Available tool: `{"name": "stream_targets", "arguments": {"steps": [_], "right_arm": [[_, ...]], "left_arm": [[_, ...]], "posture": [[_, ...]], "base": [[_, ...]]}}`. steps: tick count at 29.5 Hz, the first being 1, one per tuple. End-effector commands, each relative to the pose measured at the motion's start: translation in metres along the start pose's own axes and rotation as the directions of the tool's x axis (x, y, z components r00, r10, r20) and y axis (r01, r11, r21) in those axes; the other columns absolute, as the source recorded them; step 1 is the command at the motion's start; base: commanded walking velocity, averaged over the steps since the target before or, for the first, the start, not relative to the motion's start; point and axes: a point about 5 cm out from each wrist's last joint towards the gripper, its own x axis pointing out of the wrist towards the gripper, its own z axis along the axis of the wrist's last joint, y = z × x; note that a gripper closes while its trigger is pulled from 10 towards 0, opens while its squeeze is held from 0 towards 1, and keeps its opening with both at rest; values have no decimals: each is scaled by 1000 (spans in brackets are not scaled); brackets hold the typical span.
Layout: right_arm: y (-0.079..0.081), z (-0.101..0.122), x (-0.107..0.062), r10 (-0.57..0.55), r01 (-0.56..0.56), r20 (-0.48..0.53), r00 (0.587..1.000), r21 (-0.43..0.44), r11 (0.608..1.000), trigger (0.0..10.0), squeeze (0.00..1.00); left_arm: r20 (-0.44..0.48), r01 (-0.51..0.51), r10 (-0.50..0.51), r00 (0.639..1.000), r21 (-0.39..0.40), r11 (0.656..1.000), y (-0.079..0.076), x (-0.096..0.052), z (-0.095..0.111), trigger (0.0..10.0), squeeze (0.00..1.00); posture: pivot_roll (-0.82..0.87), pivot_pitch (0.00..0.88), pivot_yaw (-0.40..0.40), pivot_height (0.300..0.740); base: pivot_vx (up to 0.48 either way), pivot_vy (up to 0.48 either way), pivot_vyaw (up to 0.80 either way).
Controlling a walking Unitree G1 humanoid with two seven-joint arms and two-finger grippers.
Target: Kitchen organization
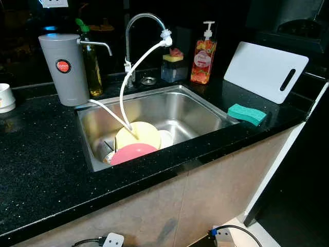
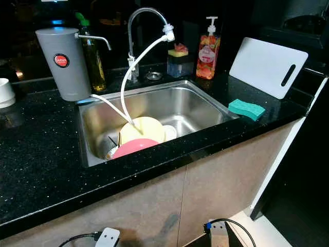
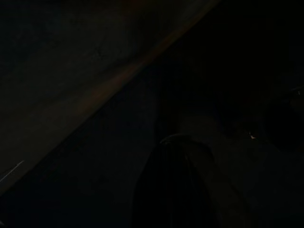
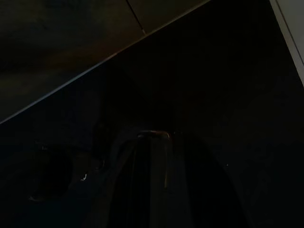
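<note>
Now the yellow plate (image 1: 138,135) and pink plate (image 1: 132,153) sit in the sink (image 1: 205,105), probably waiting for a wash. Both arms hang in the dark, so I cannot tell how open the pincers are.

Down in front of the cabinet there are my own two arms, each with a black cable. Tan cabinet front (image 1: 205,198) under the bench, and a white wall socket (image 1: 54,3) up at the back.

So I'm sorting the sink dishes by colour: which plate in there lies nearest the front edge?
The pink plate, at the sink's front wall. The yellow plate sits just behind it, with a white hose ending on it.
</note>
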Motion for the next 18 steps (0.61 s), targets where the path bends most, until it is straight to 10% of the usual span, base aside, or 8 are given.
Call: {"name": "stream_targets", "arguments": {"steps": [1, 18], "right_arm": [[-1, -6, 0, -1, 1, -13, 1000, 2, 1000, 10000, 0], [1, -8, 0, 22, -21, -41, 999, 21, 1000, 10000, 0]], "left_arm": [[-6, 11, -11, 1000, 8, 1000, -4, 1, -3, 10000, 0], [-25, 25, -25, 999, -10, 1000, -8, 1, -4, 10000, 0]], "posture": [[-14, 13, -28, 740], [-17, 28, -29, 740]], "base": [[0, 0, 0], [0, 0, 0]]}}
